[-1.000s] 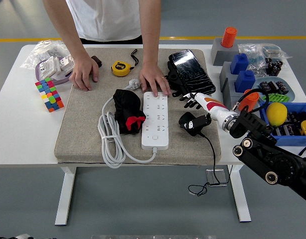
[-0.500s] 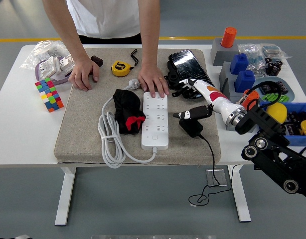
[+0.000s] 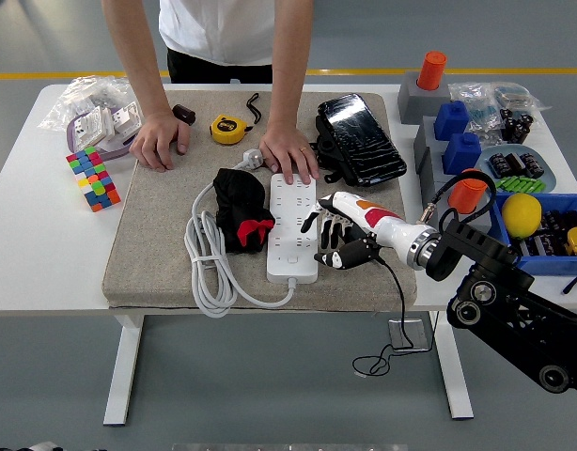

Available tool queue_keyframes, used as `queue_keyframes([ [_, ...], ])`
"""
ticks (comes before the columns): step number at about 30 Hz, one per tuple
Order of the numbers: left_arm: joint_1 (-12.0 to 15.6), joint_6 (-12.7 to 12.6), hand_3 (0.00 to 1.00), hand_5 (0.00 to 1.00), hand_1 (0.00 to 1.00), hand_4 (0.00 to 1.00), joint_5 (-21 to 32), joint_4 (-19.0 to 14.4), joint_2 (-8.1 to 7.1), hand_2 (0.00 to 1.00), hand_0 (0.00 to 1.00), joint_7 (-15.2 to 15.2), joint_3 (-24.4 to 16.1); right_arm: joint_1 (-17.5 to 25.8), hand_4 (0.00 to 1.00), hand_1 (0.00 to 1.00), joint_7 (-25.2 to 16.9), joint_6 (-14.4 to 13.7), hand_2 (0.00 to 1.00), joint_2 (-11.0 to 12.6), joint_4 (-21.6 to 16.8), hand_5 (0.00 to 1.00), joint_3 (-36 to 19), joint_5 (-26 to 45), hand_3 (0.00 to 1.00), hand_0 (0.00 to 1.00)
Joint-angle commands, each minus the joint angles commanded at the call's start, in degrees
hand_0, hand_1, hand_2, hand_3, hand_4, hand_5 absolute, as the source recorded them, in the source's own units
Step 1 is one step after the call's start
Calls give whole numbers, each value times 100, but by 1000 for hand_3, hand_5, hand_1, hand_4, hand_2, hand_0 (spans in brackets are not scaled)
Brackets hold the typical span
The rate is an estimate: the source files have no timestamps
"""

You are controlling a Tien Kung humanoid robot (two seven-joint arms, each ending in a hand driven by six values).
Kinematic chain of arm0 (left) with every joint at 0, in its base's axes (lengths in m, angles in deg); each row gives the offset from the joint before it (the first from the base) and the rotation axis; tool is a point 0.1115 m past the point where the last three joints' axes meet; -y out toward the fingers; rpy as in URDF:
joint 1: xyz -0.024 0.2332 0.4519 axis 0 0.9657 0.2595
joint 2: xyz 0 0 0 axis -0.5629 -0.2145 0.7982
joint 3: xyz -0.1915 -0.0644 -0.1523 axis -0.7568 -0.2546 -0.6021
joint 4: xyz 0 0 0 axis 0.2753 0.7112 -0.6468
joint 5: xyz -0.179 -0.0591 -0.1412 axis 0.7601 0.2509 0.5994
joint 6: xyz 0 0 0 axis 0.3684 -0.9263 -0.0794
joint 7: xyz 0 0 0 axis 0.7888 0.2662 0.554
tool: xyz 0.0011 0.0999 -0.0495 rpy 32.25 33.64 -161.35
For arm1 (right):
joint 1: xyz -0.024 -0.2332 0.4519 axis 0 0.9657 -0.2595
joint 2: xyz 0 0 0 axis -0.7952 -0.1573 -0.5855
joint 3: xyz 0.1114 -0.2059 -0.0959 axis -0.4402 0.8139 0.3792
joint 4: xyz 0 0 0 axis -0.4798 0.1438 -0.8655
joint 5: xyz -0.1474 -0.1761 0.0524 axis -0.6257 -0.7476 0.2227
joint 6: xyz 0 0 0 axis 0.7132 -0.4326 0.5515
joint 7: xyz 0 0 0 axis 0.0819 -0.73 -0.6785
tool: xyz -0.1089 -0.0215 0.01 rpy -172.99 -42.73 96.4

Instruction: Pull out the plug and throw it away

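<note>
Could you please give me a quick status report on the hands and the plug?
Right hand closing beside the power strip, over the black plug. Grasp not visible. Person's hand pressing the strip's far end. Left hand out of view.

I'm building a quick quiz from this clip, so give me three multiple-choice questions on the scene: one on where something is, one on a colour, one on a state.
1. Where does the robot's right hand sit?
A. at the power strip's right edge
B. over the Rubik's cube
C. above the yellow tape measure

2. What colour is the power strip?
A. blue
B. white
C. orange

3. What is the person's hand doing at the strip's far end?
A. lifting it up
B. pressing down on it
C. coiling its cable

Answers: 1 A, the hand hovers at the strip's right side. 2 B, its body is plainly white. 3 B, the hand lies flat on the strip.
</note>
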Motion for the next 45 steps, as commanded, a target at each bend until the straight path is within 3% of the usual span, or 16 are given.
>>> queue_keyframes([
  [10, 4, 2, 725, 539, 686, 941, -4, -7, 6, 714, 548, 2, 1, -136, 518, 2, 472, 528, 93, -105, -164, 2, 306, -160, 615, 2],
  [11, 8, 2, 725, 538, 686, 941, -2, -6, 6, 714, 548, 1, 4, -138, 423, 2, 536, 614, 86, -101, -196, 2, 303, -178, 742, 2],
  [16, 17, 3, 725, 538, 686, 941, 4, -1, 7, 714, 548, -1, 10, -135, 423, 2, 723, 891, 86, -81, -327, 2, 238, -211, 742, 2],
  [17, 16, 2, 726, 539, 686, 941, 5, -1, 7, 714, 551, -1, 8, -136, 373, 2, 731, 902, 83, -80, -337, 2, 231, -218, 825, 2],
  [24, -5, 1, 725, 539, 686, 941, -4, -9, 4, 713, 549, 4, 3, -144, 382, 2, 875, 1081, 84, -68, -421, 2, 110, -255, 837, 2],
  [32, 7, 4, 724, 539, 686, 941, 2, -3, 5, 712, 548, -1, 11, -156, 383, 2, 1254, 1618, 83, -55, -384, 2, 128, -465, 851, 2],
  [35, 8, 3, 723, 539, 686, 941, 3, -2, 3, 712, 548, -1, 13, -193, 381, 2, 1227, 1496, 84, -69, -291, 2, 238, -608, 855, 2],
  [40, 12, 5, 723, 539, 686, 941, 5, -6, 6, 712, 548, -2, 27, -336, 381, 2, 1003, 972, 84, -178, -47, 2, 438, -762, 855, 2],
  [45, 0, 5, 724, 539, 686, 941, 0, -15, 6, 711, 549, 3, 29, -469, 374, 2, 1022, 988, 84, -318, 138, 2, 549, -765, 860, 2],
])
